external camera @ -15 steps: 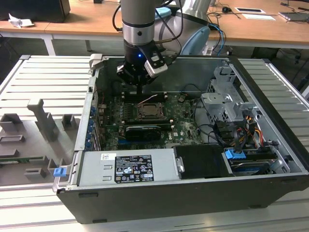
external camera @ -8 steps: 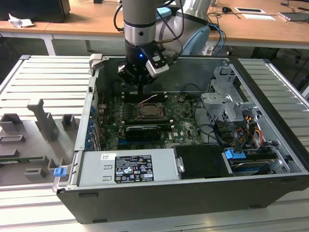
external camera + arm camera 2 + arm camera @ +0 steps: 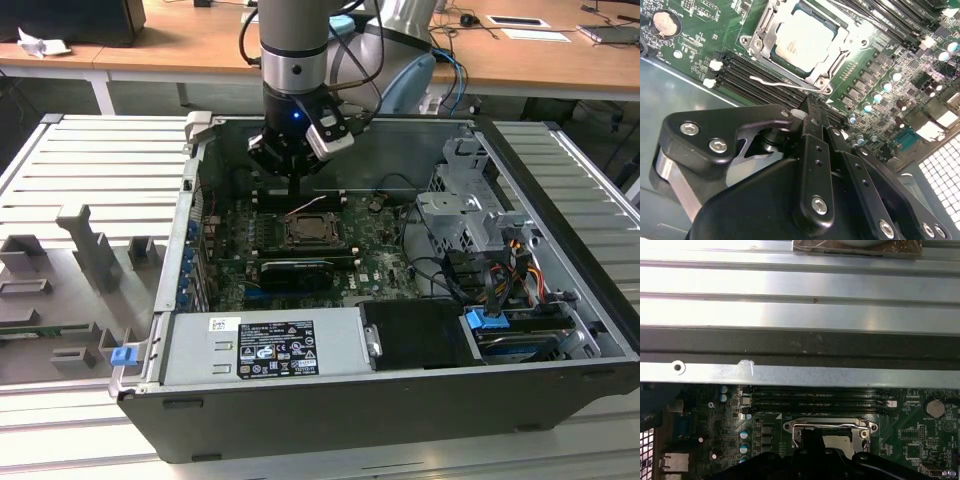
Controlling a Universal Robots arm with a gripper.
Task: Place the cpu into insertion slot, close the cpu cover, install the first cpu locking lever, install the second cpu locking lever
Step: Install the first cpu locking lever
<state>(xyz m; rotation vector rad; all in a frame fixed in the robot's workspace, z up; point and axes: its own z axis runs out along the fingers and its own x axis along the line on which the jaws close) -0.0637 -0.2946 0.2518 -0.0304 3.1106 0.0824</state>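
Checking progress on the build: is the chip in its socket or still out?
In. The chip lies flat inside the socket, with the metal cover framing it in the second wrist view.

A ribbed grey metal bench (image 3: 90, 160) fills the foreground of the exterior view, with grey fixture blocks (image 3: 95, 255) standing on it at that view's left. Behind it runs a wooden desk (image 3: 180, 45) on white legs, carrying a crumpled paper (image 3: 40, 44), a dark box (image 3: 75, 20) and cables. Even, bright light falls over everything.
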